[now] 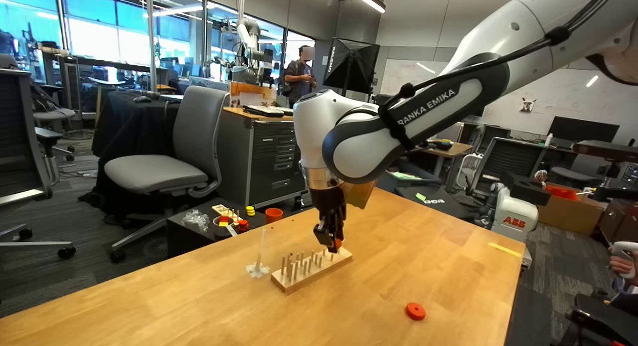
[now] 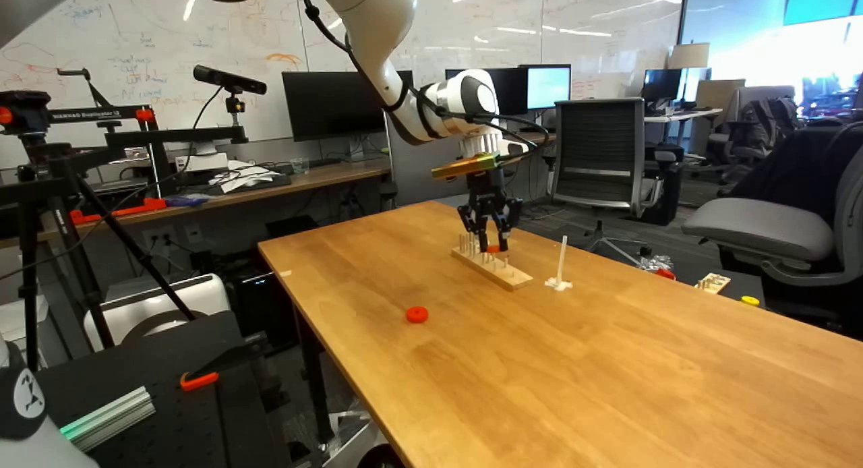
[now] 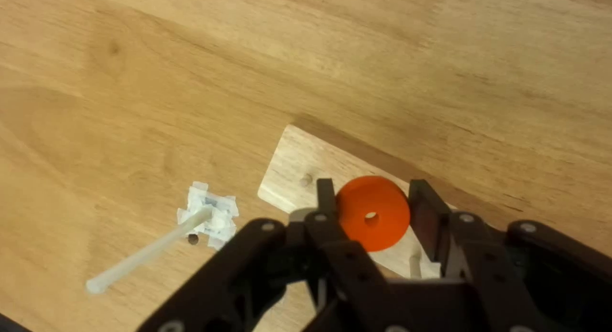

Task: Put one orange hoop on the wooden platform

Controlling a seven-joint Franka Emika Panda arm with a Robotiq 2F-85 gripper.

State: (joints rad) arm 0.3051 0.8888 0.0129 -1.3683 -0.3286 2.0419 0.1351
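My gripper (image 3: 371, 198) is shut on an orange hoop (image 3: 370, 193), held flat between the fingertips in the wrist view. The held hoop also shows in both exterior views (image 1: 338, 243) (image 2: 493, 249). It is above the wooden platform (image 3: 291, 167), a pale base with several thin upright pegs (image 1: 319, 274) (image 2: 511, 278). A bare peg of the platform shows left of the hoop in the wrist view. Whether a peg lies under the hoop's hole cannot be told. A second orange hoop (image 1: 415, 311) lies flat on the tabletop, apart from the platform; it also shows in an exterior view (image 2: 417, 314).
A thin white upright rod (image 1: 260, 251) is taped to the table beside the platform; it also shows in the wrist view (image 3: 148, 256). Past the table's edge, a low black stand (image 1: 182, 236) bears another small pegged board (image 1: 230, 214), yellow rings (image 1: 250, 211) and an orange cup (image 1: 273, 215).
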